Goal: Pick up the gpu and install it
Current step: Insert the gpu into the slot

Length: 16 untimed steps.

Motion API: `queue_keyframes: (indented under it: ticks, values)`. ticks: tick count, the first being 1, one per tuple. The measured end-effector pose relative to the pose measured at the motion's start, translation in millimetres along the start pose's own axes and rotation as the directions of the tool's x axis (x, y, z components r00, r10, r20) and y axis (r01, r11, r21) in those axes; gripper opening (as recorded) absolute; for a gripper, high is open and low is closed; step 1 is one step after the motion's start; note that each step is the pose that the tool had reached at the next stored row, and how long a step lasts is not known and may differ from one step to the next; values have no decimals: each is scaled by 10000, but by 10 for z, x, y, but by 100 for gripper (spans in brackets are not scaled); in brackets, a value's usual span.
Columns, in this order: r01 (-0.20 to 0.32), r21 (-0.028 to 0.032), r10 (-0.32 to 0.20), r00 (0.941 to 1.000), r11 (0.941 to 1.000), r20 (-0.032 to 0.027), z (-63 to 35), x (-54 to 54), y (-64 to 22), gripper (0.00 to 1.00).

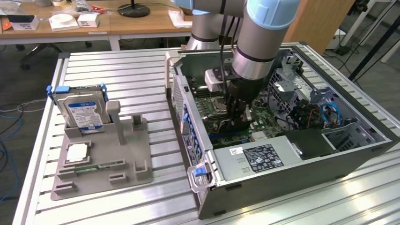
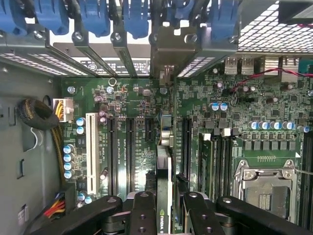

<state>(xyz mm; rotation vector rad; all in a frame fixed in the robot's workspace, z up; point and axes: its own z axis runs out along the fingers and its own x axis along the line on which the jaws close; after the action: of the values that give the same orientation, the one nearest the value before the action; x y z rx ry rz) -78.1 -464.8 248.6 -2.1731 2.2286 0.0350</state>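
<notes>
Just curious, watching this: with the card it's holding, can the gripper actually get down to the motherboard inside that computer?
Probably yes. The case lies open on its side, and the gripper, shut on the gpu, is already inside, just above the motherboard, with nothing between the card and the slots.

Arm reaches down into the open computer case (image 1: 300, 154); from my station the gripper (image 1: 236, 123) sits low over the motherboard (image 1: 216, 105), and I think a dark card is between its fingers, though it is hard to make out. On the exterior view's left, the grey fixture tray (image 1: 134, 161) holds the hard drive (image 1: 84, 112) upright.
</notes>
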Motion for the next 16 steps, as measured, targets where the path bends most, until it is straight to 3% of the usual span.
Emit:
queue_keyframes:
  ticks: [16]
  values:
    - [1, 21, -1, 10000, 10000, 6, 43, 1, 8, 26]
